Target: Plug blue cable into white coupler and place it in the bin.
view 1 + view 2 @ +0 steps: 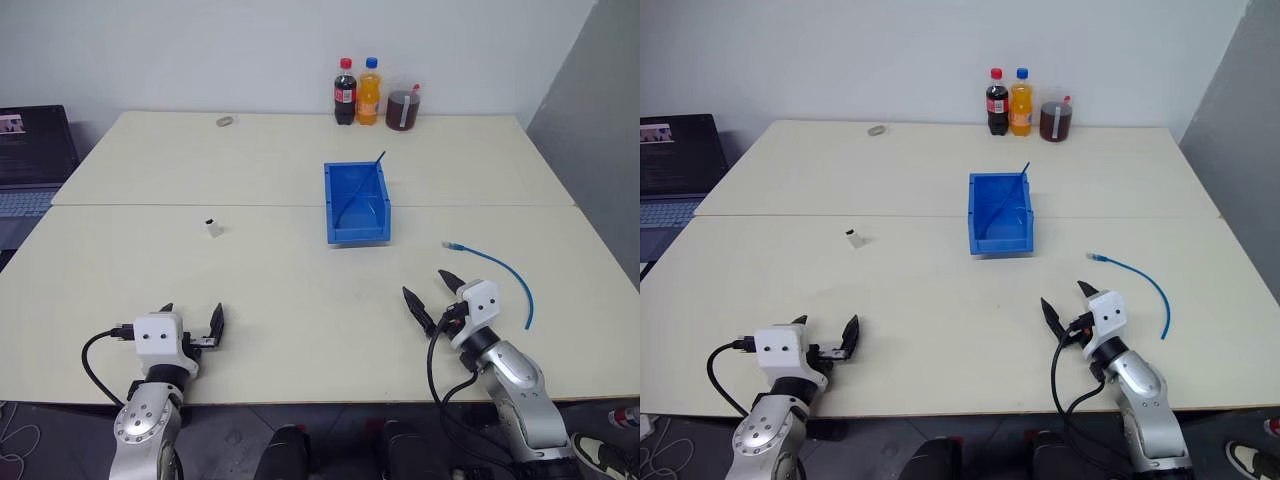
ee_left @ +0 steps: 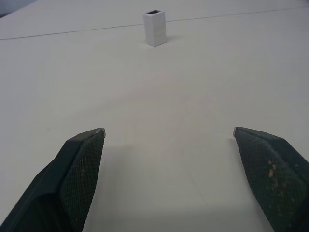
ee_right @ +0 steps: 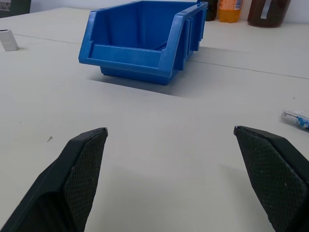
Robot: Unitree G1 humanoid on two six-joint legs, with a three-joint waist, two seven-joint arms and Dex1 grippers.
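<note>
We hold both grippers, left (image 1: 191, 319) and right (image 1: 427, 290), with fingers spread wide, grasping nothing. The white coupler (image 1: 212, 227) stands ahead of the left; the blue cable (image 1: 500, 268) lies beside the right, near the bin (image 1: 356, 204) on the tabletop (image 1: 300, 290).

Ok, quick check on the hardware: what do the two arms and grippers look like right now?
Both arms are silver-grey metal with black joints and looping black cables. Each wrist carries a white boxy housing with two small dark dots. The left gripper and right gripper each have two black, pointed fingers with textured inner pads.
</note>
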